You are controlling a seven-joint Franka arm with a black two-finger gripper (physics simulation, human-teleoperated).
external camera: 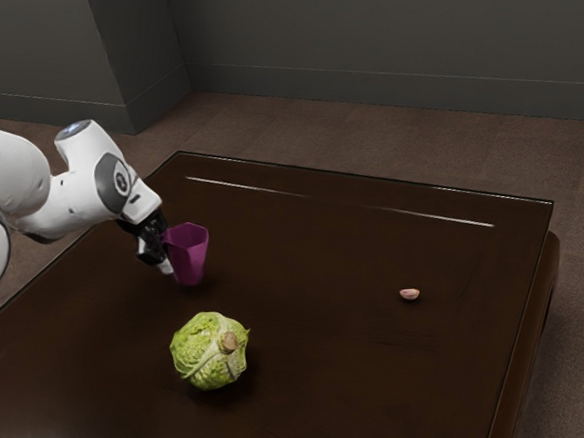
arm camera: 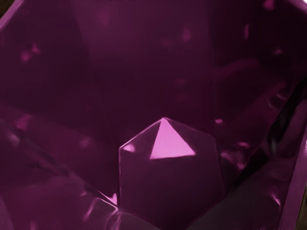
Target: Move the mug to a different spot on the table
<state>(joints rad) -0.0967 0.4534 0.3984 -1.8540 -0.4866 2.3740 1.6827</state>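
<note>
A purple mug (external camera: 190,254) stands on the dark brown table (external camera: 383,373), toward the exterior view's left. My gripper (external camera: 160,256) comes in from the left and sits against the mug's left side, shut on the wall there. The mug's base looks to be touching the table, with its shadow right under it. Seen from the wrist, the mug's (arm camera: 163,143) glossy faceted inside lies directly under my hand.
A green cabbage (external camera: 210,350) lies just in front of the mug. A small pinkish nut-like object (external camera: 410,294) rests toward the exterior view's right. The table's right edge drops to a brown floor. Grey walls stand behind.
</note>
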